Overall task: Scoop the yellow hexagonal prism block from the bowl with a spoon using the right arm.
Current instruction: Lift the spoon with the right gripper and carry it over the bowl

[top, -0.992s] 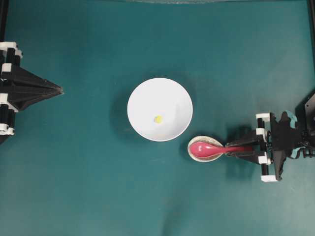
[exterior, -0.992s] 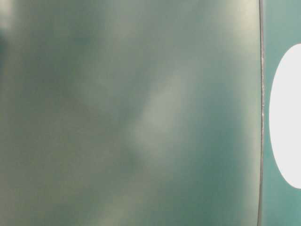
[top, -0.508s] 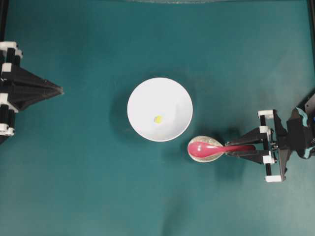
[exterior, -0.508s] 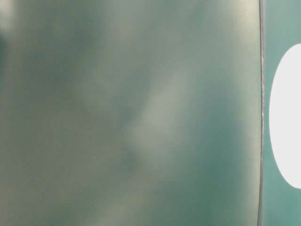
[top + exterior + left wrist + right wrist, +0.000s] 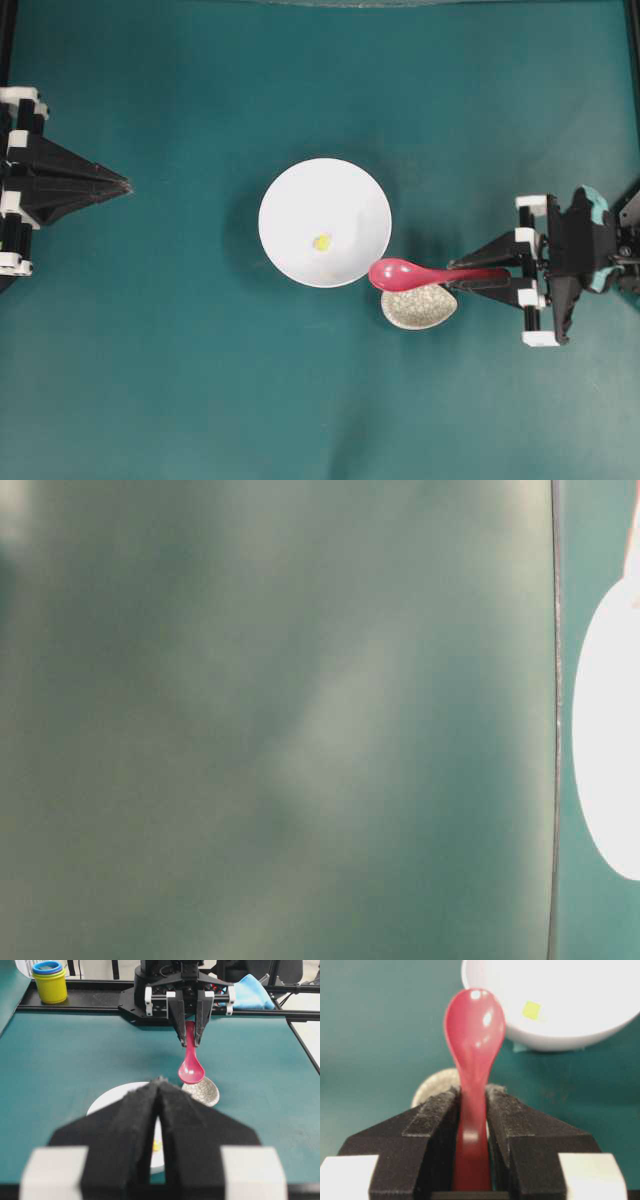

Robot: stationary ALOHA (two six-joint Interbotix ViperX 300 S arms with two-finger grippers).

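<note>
Near the middle of the bowl [image 5: 325,222], slightly toward its lower side in the overhead view, sits the yellow hexagonal prism block [image 5: 322,242], untouched and alone on the white floor of the dish. Just off the bowl's lower right rim hangs the spoon [image 5: 400,275], its pink-red scoop lifted clear of the small speckled dish [image 5: 420,306] that lies beside the bowl, its handle running away from the bowl into the right pincer [image 5: 488,277]. That pincer is closed on the handle, both pads pressed against its sides, as the right wrist view shows plainly. Far from the bowl on its other side, the left pincer [image 5: 122,184] rests with its jaws together, holding nothing. Judging by this, the pick-up of the spoon is done; what remains is carrying the scoop over the rim, dipping it under the block and raising it out. The scoop has not yet crossed into the bowl above the green tabletop [image 5: 200,380].
</note>
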